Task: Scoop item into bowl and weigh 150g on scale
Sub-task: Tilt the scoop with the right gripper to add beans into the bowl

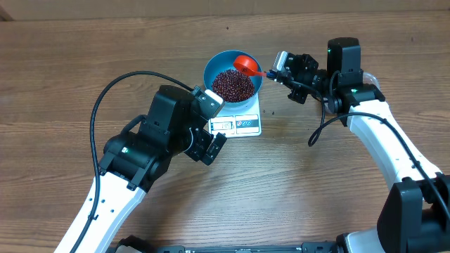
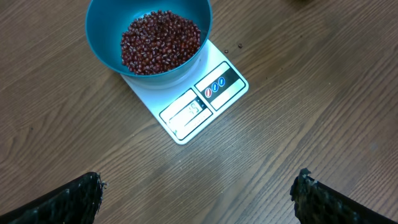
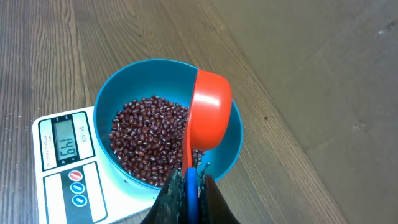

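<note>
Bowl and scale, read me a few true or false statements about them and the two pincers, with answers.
1. The bowl sits on the scale. True.
2. The bowl is empty. False: it holds a heap of beans.
3. The right pincer holds a red scoop over the bowl. True.
4. The left pincer grips the scale. False: it is open, holds nothing, and hangs over bare table apart from the scale.
</note>
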`<state>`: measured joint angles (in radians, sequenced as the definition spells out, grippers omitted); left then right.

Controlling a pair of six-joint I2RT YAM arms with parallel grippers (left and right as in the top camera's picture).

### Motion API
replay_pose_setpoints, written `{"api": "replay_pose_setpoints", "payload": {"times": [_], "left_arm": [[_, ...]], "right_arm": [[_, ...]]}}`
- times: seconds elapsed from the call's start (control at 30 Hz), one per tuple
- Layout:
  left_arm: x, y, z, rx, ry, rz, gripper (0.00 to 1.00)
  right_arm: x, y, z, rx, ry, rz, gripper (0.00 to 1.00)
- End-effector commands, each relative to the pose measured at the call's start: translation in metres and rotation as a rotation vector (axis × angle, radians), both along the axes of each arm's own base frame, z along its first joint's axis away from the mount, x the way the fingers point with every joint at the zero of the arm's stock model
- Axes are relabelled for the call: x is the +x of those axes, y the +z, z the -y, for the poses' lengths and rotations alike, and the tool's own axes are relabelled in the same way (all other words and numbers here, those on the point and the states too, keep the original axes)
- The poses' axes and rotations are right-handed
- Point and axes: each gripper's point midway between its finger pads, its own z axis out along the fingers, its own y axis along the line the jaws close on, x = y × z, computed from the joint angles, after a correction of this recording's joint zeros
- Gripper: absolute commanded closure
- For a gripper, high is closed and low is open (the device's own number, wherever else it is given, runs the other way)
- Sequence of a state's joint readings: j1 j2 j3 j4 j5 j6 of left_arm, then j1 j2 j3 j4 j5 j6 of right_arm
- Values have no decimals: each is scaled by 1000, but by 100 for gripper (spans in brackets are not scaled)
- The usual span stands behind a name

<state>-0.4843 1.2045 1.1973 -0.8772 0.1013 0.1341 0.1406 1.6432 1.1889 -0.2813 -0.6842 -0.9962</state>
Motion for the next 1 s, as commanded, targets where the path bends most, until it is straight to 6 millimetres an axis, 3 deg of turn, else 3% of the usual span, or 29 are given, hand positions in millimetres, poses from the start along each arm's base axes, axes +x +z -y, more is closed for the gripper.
{"api": "replay_pose_setpoints", "payload": {"times": [0.0,0.97], "left_arm": [[0,-1,-1,11,-11,5,0],[0,-1,-1,11,-11,5,0]], "right_arm": [[0,4,-3,10,16,11,96],[-2,2,-3,8,16,-5,96]]}}
